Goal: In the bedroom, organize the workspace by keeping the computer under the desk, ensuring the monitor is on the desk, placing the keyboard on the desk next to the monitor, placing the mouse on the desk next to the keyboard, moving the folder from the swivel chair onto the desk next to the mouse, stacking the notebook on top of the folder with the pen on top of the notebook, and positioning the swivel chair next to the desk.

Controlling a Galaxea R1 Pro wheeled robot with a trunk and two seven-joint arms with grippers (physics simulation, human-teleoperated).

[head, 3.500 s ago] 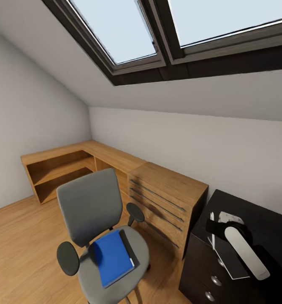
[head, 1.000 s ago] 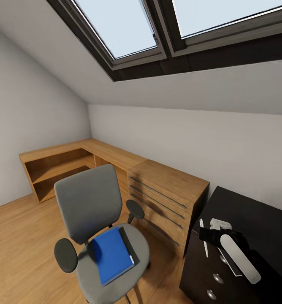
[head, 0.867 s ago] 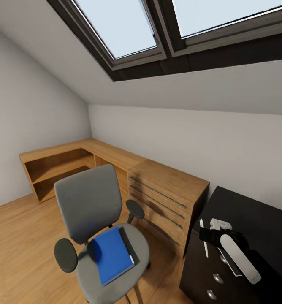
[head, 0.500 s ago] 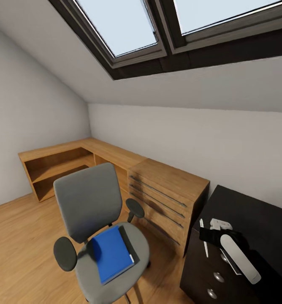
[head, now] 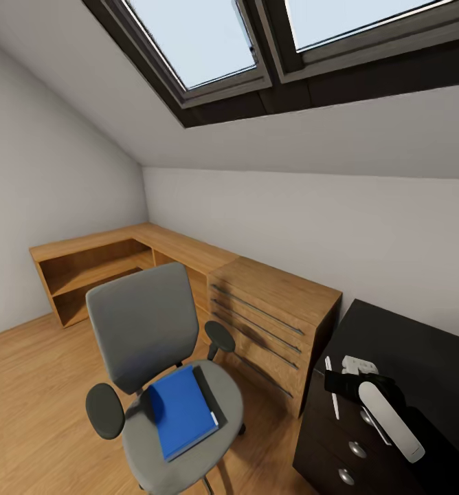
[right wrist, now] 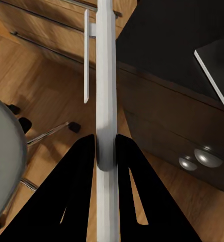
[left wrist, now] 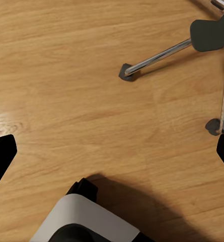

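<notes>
Right arm reaches over the desk (head: 422, 357) corner, its gripper (right wrist: 105, 151) clamped on the pen (right wrist: 105, 75) (white, slim). Left gripper (left wrist: 112, 151) hangs over the floor, fingers spread. Notebook (head: 183, 411) sits on the desk, the folder (head: 210, 395) on the swivel chair (head: 147, 344).

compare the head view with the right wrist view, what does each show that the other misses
Head view: the blue folder lying on the swivel chair, the chair's grey back, and the skylights.
Right wrist view: a close look at the right claw shut on the pen, the pen's clip, and a chrome chair leg.
Both: the black desk, its round knobs and the wooden dresser.
</notes>
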